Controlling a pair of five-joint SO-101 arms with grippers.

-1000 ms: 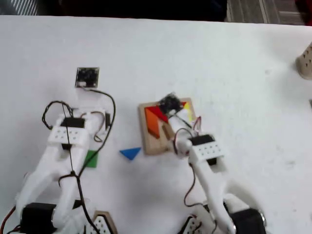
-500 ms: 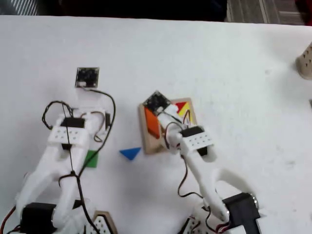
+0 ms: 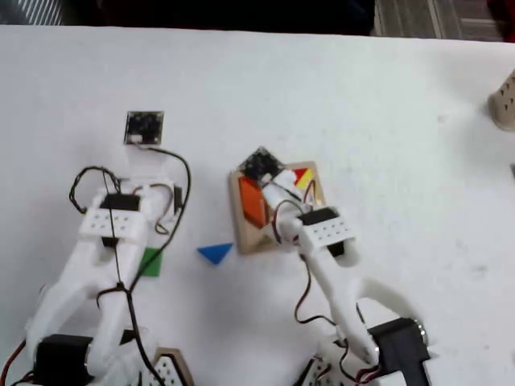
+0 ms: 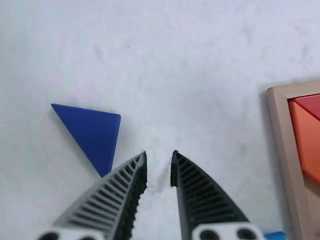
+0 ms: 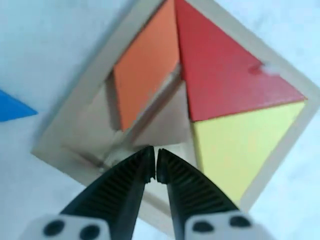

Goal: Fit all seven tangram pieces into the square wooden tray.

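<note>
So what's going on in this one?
Two robot arms are filling a wooden tray with coloured puzzle pieces. The right end effector hangs shut and empty-handed over the tray's bare part. An orange piece, a red piece and a yellow piece already lie inside. The left end effector sits slightly open above the table beside a blue triangle. That triangle and a green piece lie outside the tray.

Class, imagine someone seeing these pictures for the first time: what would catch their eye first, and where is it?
The bright red triangle, orange piece and yellow triangle lying in the wooden tray stand out first, with the right gripper over the tray's unfilled part. Next comes the blue triangle, alone on the white table beside the tray, near the left gripper.
</note>
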